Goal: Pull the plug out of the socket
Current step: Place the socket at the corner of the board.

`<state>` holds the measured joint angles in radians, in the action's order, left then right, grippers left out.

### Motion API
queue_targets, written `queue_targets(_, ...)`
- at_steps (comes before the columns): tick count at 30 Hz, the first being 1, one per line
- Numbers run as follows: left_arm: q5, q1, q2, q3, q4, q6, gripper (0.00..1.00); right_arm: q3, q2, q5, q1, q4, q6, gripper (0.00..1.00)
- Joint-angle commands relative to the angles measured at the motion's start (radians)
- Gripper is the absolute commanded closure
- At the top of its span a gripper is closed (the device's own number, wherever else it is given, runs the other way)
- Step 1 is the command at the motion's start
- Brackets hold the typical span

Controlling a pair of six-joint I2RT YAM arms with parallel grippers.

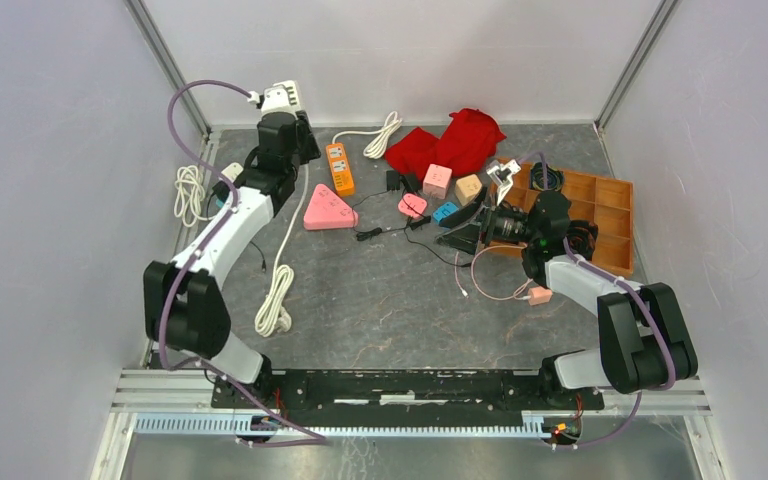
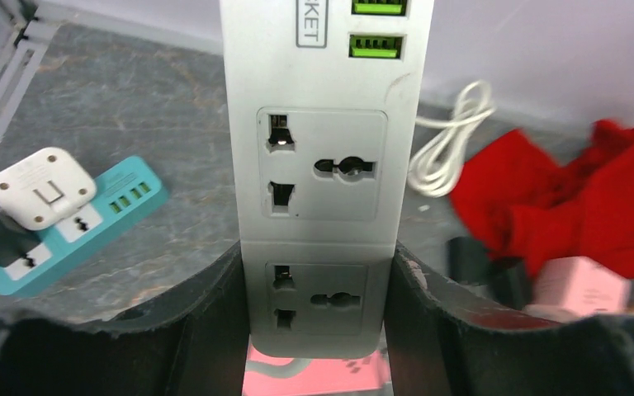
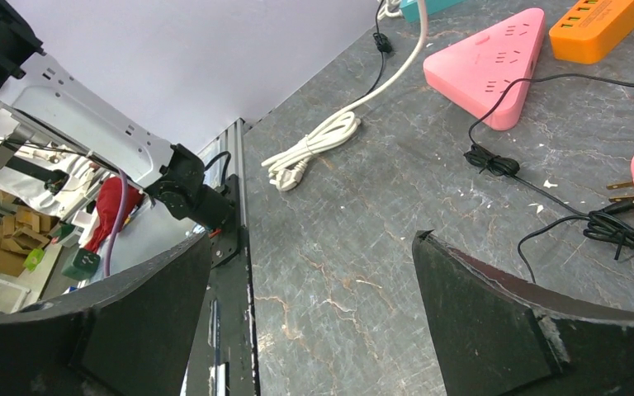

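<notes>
two fingers (image 2: pixel 190 330) around one white strip (image 2: pixel 322 165)

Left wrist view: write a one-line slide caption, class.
Jaws of the left gripper clamp a white power strip; beyond, a white plug sits in a teal power strip.

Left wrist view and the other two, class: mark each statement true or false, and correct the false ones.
1. The left gripper is shut on the white power strip. True.
2. A plug fills one of that strip's visible sockets. False: those sockets are empty.
3. The right gripper holds a cable. False: it is open and empty.
4. A white adapter sits on the teal power strip. True.
</notes>
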<state>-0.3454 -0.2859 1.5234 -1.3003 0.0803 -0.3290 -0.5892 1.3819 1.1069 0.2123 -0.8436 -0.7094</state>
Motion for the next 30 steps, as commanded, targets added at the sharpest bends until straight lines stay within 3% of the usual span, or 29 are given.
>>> queue_targets(1,0.089,0.063,0.072,-0.059,0.004,0.168,0.98,-0.024,-0.02,0.014,0.002,-0.004,0.033,0.02)
queue_targets(10,0.264,0.175,0.258,-0.186,0.11,0.239,0.98,-0.038,-0.017,0.007,0.002,0.058,0.087,0.02)
queue_targets(30,0.295,0.183,0.603,-0.48,0.359,0.441,0.92,-0.046,-0.017,0.007,0.002,0.087,0.117,0.02)
